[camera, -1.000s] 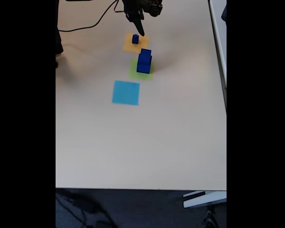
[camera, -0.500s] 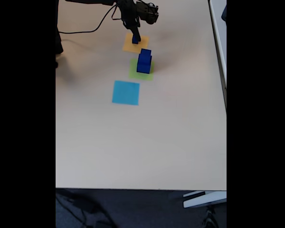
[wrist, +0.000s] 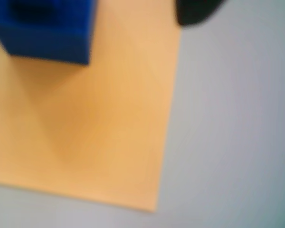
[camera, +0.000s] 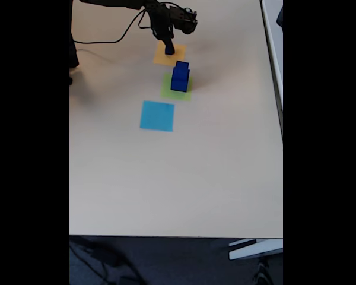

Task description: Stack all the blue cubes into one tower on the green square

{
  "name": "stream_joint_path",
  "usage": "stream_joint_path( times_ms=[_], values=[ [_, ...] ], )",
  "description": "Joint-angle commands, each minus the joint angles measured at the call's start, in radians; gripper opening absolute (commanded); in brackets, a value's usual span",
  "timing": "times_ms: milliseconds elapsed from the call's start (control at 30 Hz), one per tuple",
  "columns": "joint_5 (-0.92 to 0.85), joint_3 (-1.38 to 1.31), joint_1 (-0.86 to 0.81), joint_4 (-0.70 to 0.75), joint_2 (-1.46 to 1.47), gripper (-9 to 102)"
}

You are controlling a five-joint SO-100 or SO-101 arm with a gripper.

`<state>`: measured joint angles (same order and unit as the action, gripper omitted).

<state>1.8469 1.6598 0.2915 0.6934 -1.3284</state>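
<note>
Where the fixed view looks down, a smooth, matte beige table [camera: 184, 178] carries three flat paper-thin squares in a slanted row: a light-blue square [camera: 157, 116], a green square [camera: 168, 92] and an orange square [camera: 162, 58]. On the green one stands a short tower [camera: 180, 76] of solid dark-blue cubes, a smaller block on a larger. The dark arm [camera: 166, 15] reaches down so its gripper [camera: 168, 47] sits at a small blue cube [camera: 169, 51] on the orange square; the fingers do not clasp it yet. In the blurred wrist view the small cube [wrist: 45, 28] shows soft edges.
</note>
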Motion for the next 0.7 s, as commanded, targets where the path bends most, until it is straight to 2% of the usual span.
stream_joint_path(
  times_ms=[0, 667],
  values=[
    [-0.018, -0.005, -0.011, -0.008, -0.1, 22],
    [-0.058, 0.035, -0.023, 0.021, -0.124, 17]
  ],
)
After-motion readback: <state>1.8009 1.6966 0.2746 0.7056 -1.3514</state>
